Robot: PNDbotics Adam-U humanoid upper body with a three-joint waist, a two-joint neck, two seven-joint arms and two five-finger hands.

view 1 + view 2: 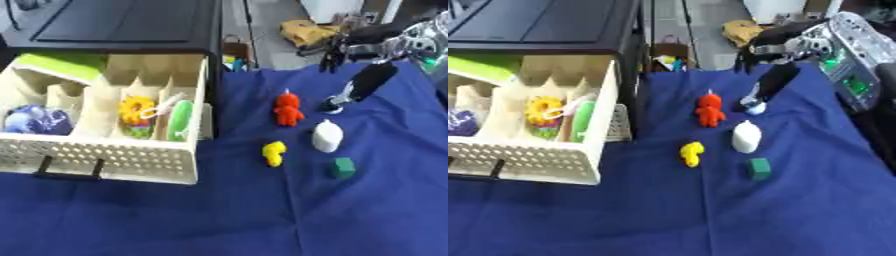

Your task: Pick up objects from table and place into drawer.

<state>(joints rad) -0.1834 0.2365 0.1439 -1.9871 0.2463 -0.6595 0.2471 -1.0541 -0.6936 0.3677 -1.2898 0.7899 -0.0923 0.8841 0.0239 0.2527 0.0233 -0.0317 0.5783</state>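
A cream drawer (105,157) stands pulled open at the left. Its compartments hold a blue-purple thing (35,120), a yellow flower-like toy (136,110) and a green oblong piece (181,119). On the blue cloth to its right lie a red figure (287,109), a small yellow toy (275,152), a white bottle-shaped piece (327,136), a green cube (343,168) and a small pale ball partly hidden by my right thumb. My right hand (346,45) hovers at the right above the cloth, fingers hanging down and holding nothing. My left hand does not show.
The drawer belongs to a black cabinet (122,22) at the upper left. A lime-green piece (57,65) lies in the drawer's back corner. A yellow-brown bundle (306,30) sits beyond the table. The near half of the blue cloth (245,215) is bare.
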